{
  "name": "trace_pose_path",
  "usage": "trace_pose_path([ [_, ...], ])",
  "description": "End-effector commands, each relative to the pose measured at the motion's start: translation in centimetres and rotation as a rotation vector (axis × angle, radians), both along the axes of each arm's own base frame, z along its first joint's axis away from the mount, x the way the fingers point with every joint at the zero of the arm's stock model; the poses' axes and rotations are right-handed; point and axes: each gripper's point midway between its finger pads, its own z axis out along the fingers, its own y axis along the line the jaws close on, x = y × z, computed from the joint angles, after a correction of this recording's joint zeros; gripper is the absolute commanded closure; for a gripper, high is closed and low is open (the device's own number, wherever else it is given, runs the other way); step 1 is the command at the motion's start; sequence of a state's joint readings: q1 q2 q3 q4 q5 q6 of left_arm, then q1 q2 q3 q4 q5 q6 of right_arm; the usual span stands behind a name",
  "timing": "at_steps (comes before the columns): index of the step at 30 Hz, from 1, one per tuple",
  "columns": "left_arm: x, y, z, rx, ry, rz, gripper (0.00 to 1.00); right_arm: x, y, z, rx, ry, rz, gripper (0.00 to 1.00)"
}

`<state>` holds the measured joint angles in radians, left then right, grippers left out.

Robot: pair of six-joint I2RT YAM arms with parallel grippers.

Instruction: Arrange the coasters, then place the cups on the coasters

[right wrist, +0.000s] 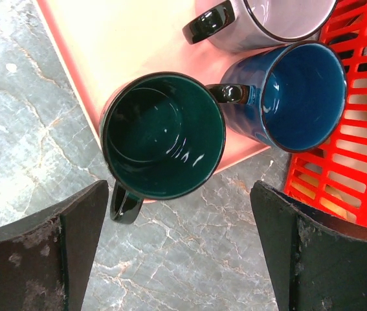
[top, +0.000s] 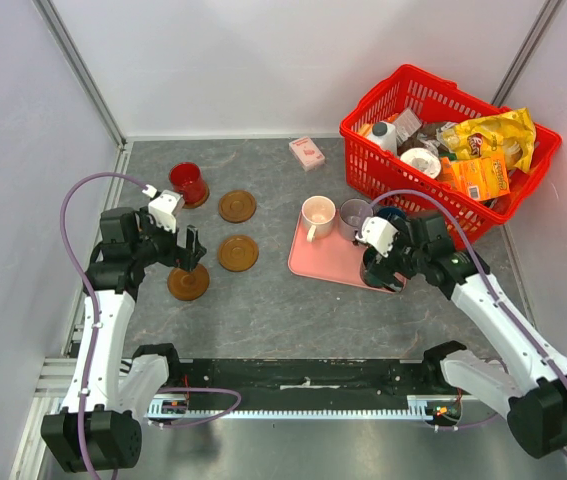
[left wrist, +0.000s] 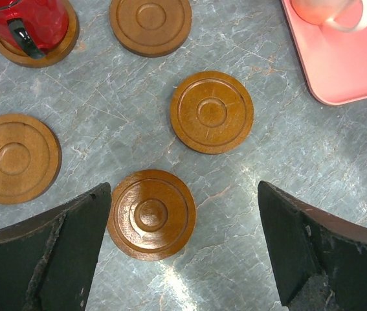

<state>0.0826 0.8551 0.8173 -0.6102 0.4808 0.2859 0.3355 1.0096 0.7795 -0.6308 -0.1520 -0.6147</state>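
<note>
While both arms hang with jaws spread wide and nothing gripped, I read the scene by size. On the marbled grey table [top: 263, 310], the red plastic lattice basket [top: 373, 170] sits far right, with the pink rectangular tray [top: 323, 262] just beside it. Five glossy mugs stand upright, mouths up. The cream mug [top: 317, 213], grey mug [top: 353, 215], navy mug [right wrist: 300, 94] and dark green mug [right wrist: 164, 135] are on the tray, and the red mug [left wrist: 21, 19] is on a coaster. The dark green mug's handle points off the tray edge, below my right gripper [right wrist: 180, 188]. Five round, ringed brown coasters [left wrist: 211, 112] lie flat on the table, one under my left gripper [left wrist: 183, 194].
</note>
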Motion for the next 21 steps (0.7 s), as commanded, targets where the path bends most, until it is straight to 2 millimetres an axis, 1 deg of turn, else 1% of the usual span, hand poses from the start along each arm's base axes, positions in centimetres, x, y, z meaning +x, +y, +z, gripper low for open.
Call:
trace_pose_path([
  [1, 0.6, 0.2, 0.6, 0.014, -0.038, 0.001, 0.00, -1.5, 0.4, 3.2, 0.038, -0.040, 0.076, 0.02],
  [2, 0.6, 0.3, 0.5, 0.016, -0.038, 0.004, 0.00, -2.2, 0.4, 3.2, 0.032, -0.029, 0.104, 0.02],
  [4, 0.6, 0.4, 0.6, 0.020, -0.048, 0.010, 0.00, -3.5, 0.1, 2.4, 0.005, 0.013, 0.147, 0.02],
  [5, 0.6, 0.4, 0.7, 0.019, -0.054, 0.007, 0.00, -4.0, -0.2, 1.7, -0.015, 0.042, 0.150, 0.02],
  [7, 0.6, 0.3, 0.7, 0.015, -0.050, 0.004, 0.00, -4.5, -1.2, 0.0, -0.058, 0.082, 0.129, 0.02],
  [9, 0.5, 0.4, 0.7, 0.019, -0.050, 0.010, 0.00, -5.3, -1.6, -2.0, -0.083, 0.130, 0.142, 0.02],
  [12, 0.6, 0.5, 0.9, 0.018, -0.063, 0.014, 0.00, -5.3, -1.7, -3.9, -0.082, 0.174, 0.118, 0.02],
  [14, 0.6, 0.4, 0.8, 0.015, -0.056, 0.011, 0.00, -5.0, -1.8, -4.7, -0.068, 0.198, 0.080, 0.02],
  [19, 0.6, 0.8, 0.9, 0.018, -0.065, 0.024, 0.00, -3.6, -1.8, -5.7, -0.049, 0.200, 0.022, 0.02],
  [21, 0.6, 0.7, 0.8, 0.015, -0.055, 0.022, 0.00, -3.6, -1.5, -5.9, -0.035, 0.223, 0.021, 0.06],
])
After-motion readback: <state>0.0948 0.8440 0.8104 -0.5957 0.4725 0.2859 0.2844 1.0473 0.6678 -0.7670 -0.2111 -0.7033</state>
